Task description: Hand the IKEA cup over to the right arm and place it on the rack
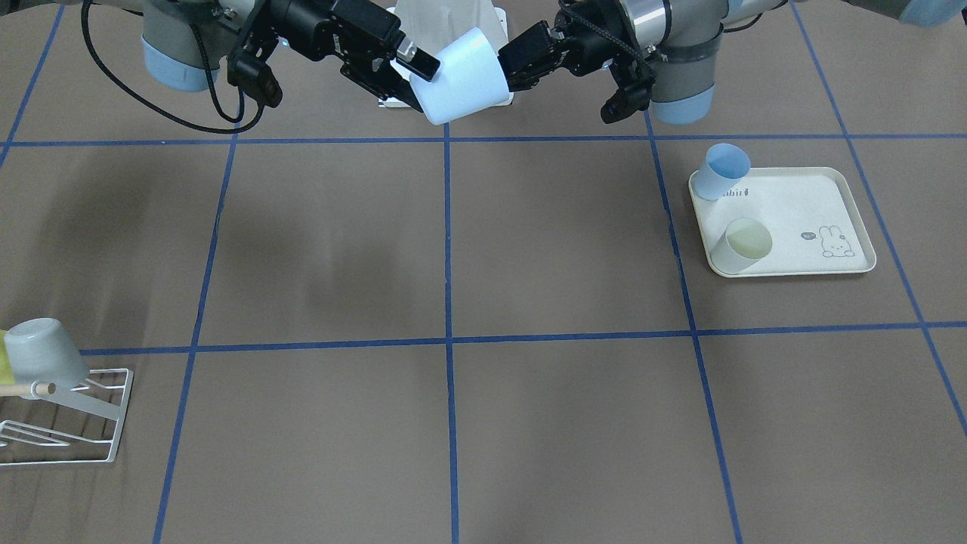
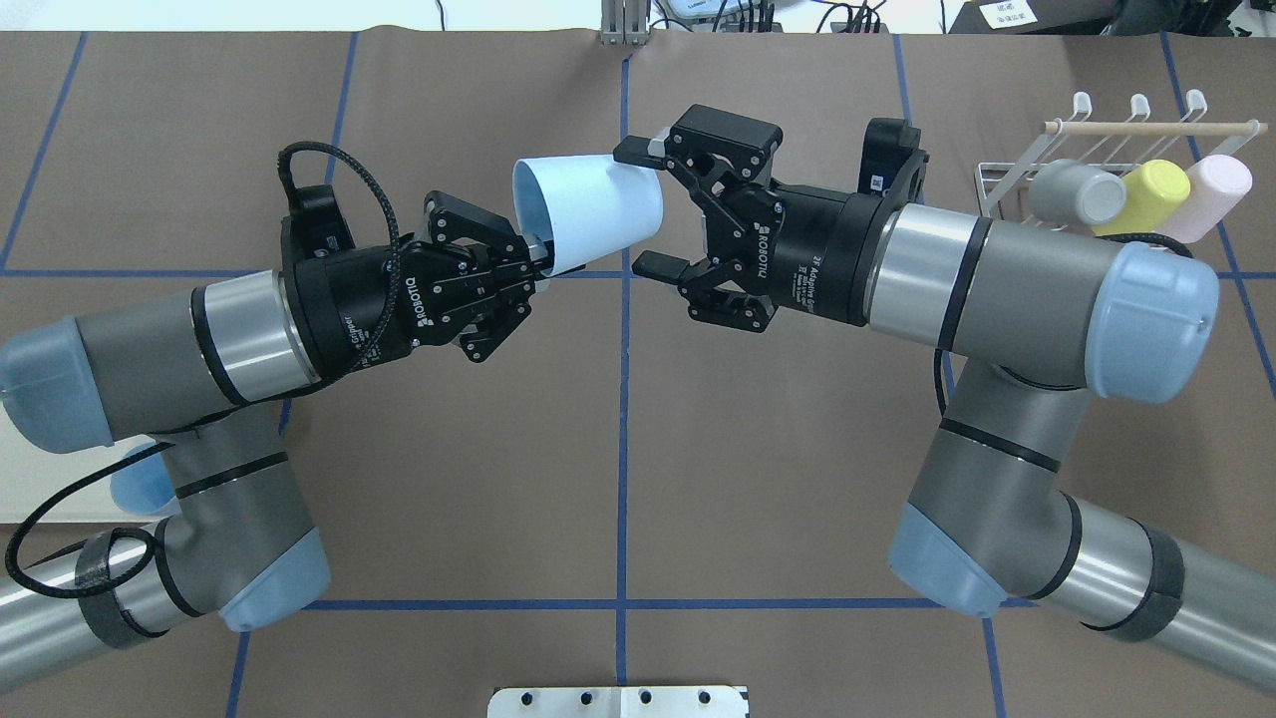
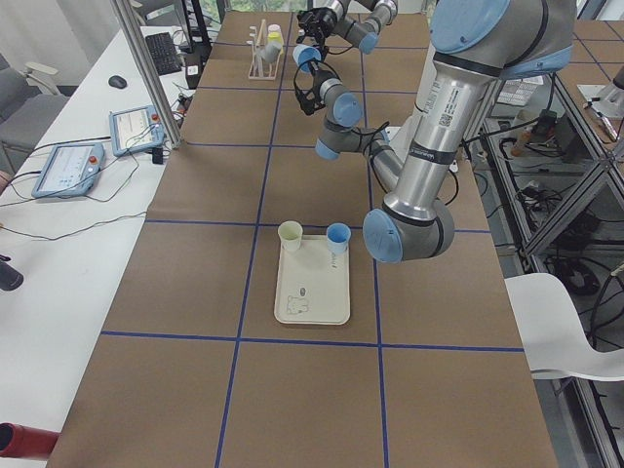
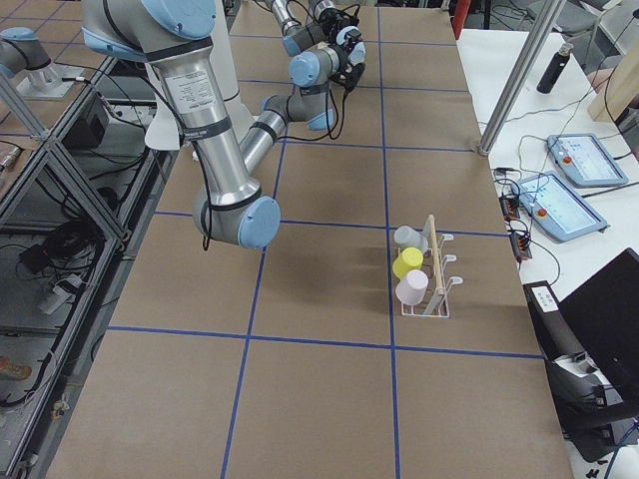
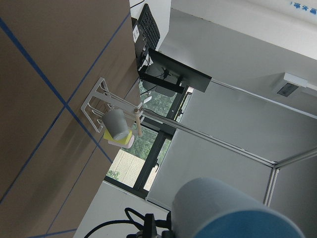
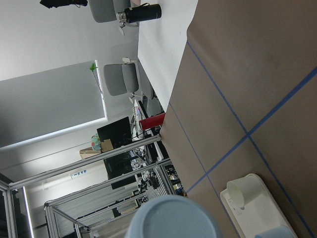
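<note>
Smooth tapered pale-blue cup [image 2: 588,214], rim pinched by left gripper [image 2: 533,261], right gripper [image 2: 646,207] spread

The IKEA cup [image 2: 588,211], pale blue and plain, hangs on its side above the middle of the worktop [image 2: 797,449], its rim pinched by the left end effector [image 2: 538,257] and its closed base turned toward the right arm [image 2: 1037,269]. The right end effector [image 2: 639,207] stands spread, one finger to each side of that base. The rack [image 2: 981,189], white wire with a pale wooden rod, stands at the worktop's far right.
</note>
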### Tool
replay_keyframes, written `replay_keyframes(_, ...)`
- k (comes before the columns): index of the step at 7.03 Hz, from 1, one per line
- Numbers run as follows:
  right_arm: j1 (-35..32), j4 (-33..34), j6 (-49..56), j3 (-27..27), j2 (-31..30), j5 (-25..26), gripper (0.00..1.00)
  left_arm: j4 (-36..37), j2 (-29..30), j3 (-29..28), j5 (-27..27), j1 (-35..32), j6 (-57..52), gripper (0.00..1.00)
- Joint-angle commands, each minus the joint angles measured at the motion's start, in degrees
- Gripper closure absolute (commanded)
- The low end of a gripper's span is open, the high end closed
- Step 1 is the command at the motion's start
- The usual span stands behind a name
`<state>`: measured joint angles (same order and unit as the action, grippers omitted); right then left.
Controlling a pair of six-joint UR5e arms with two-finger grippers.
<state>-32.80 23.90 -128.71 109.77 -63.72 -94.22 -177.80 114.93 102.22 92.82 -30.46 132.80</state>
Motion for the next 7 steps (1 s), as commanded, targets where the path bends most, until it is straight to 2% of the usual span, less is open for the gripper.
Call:
replay_keyframes(1,0.10,0.01,-0.58,-0.08,0.00,0.00,0.04,0.00,0.12,0.26,-0.01,0.40,0.00,1.00)
replay_keyframes(4,0.10,0.01,-0.66,-0.08,0.00,0.09,0.09,0.00,0.12,0.43,-0.01,0.84,-0.09,1.00)
replay_keyframes(6,0.10,-0.08,-2.16,-0.08,0.00,0.09,0.24,0.09,0.03,0.70,-0.01,0.84,-0.17,1.00)
replay_keyframes(7,0.10,-0.08,-2.33,-0.08,0.00,0.00,0.39,0.09,0.12,0.79,-0.01,0.84,-0.09,1.00)
